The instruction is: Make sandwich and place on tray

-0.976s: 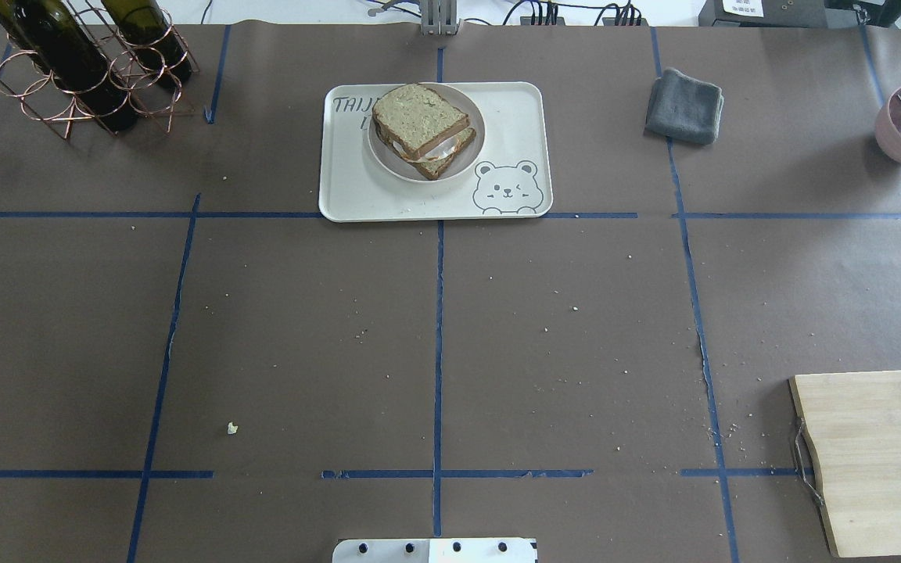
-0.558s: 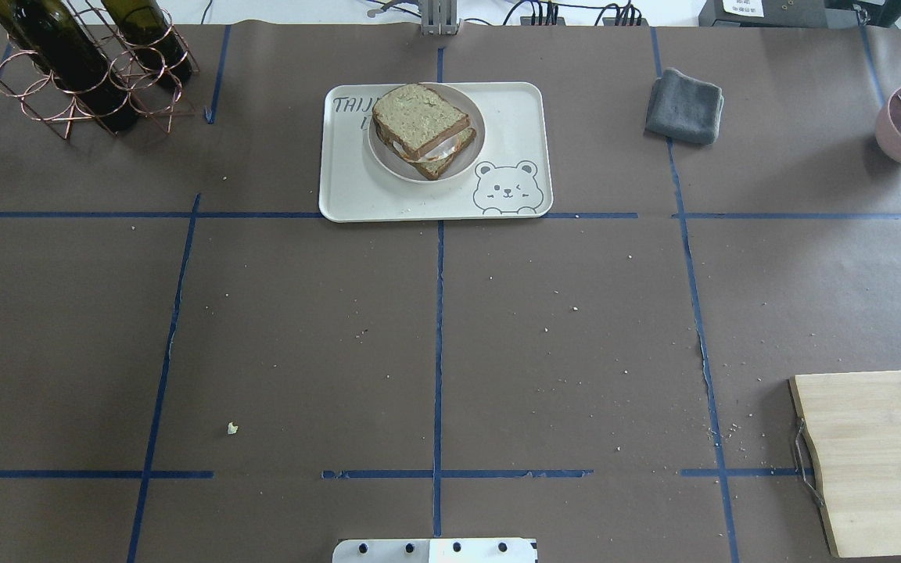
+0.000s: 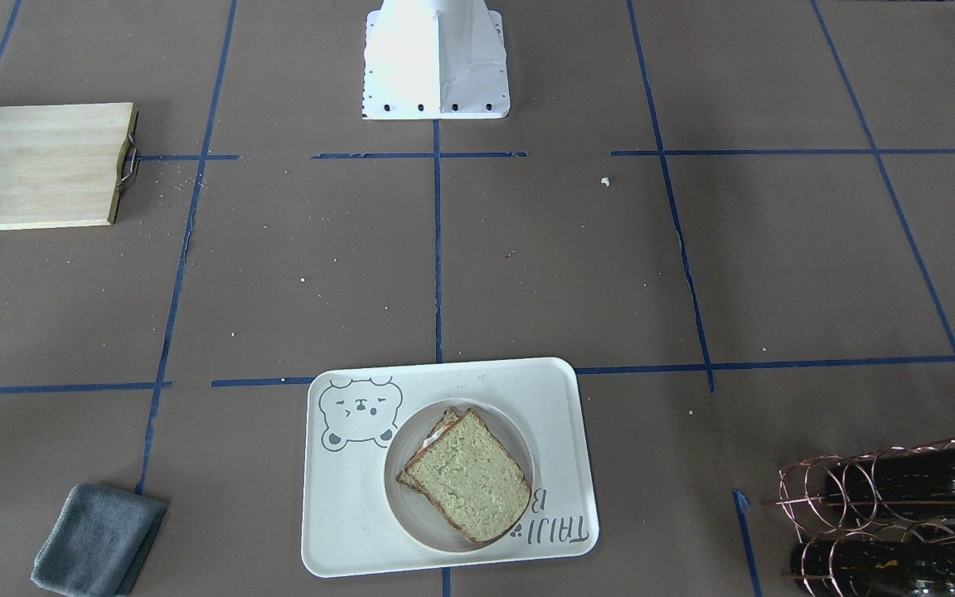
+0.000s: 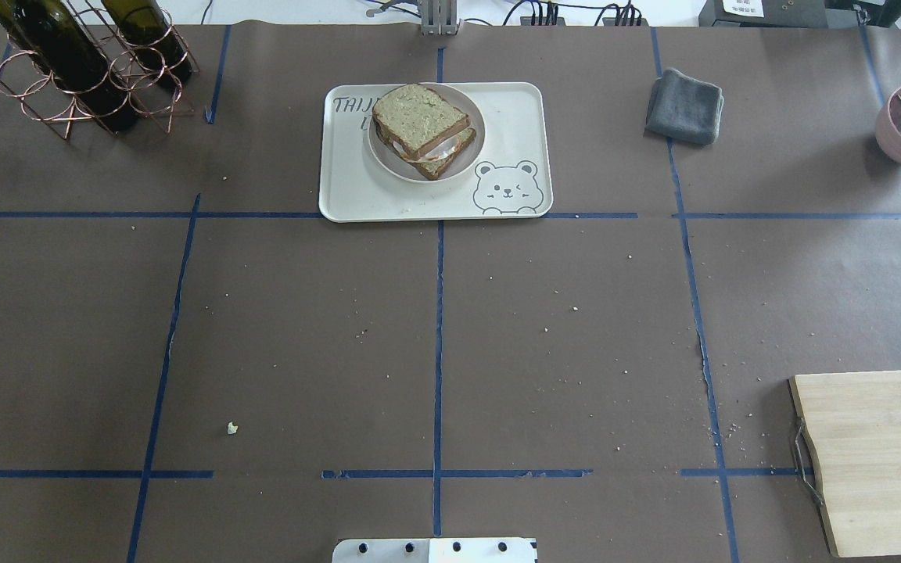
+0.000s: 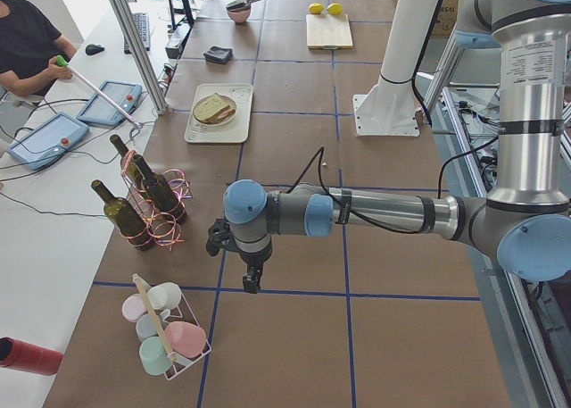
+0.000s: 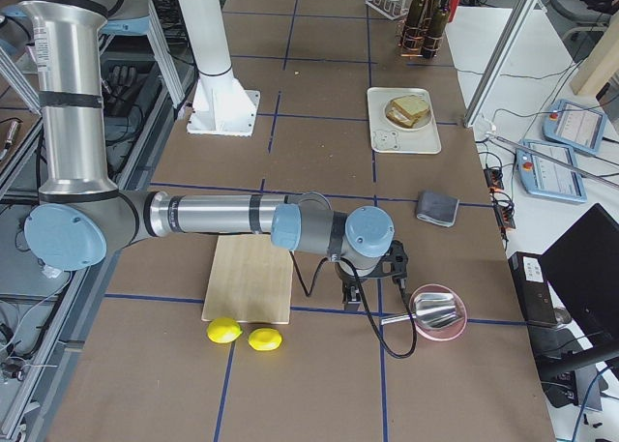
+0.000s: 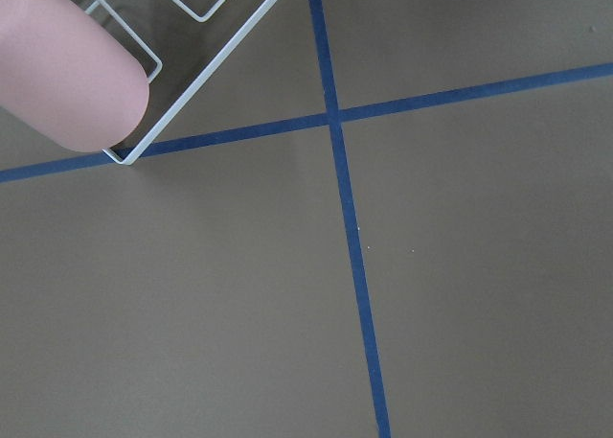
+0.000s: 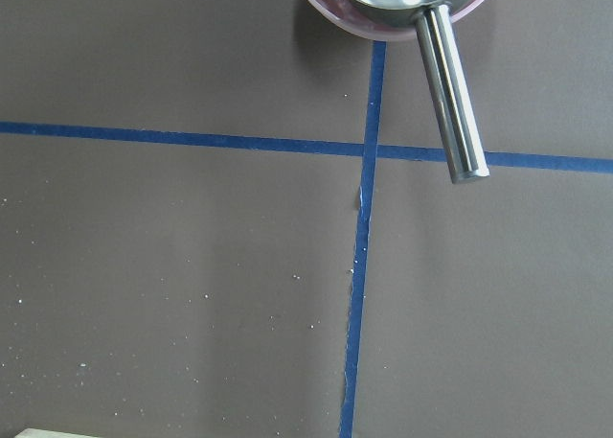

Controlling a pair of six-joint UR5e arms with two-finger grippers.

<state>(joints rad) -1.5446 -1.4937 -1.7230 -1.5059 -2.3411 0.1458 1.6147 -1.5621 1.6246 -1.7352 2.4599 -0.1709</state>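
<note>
Sandwich point(image 4: 419, 121) — slices slightly askew — amid cream bear tray point(image 4: 357, 188)

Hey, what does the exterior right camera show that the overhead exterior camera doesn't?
Only exterior right: the right arm stretched over the table, the right gripper pointing down beside the pink bowl, and two lemons on the table next to the cutting board.

Only overhead exterior: the tray's grey lettering is clear, and so are scattered crumbs. No arm appears.

Both: the sandwich on its plate on the tray, the grey cloth, the wine rack, the bowl and the board.
</note>
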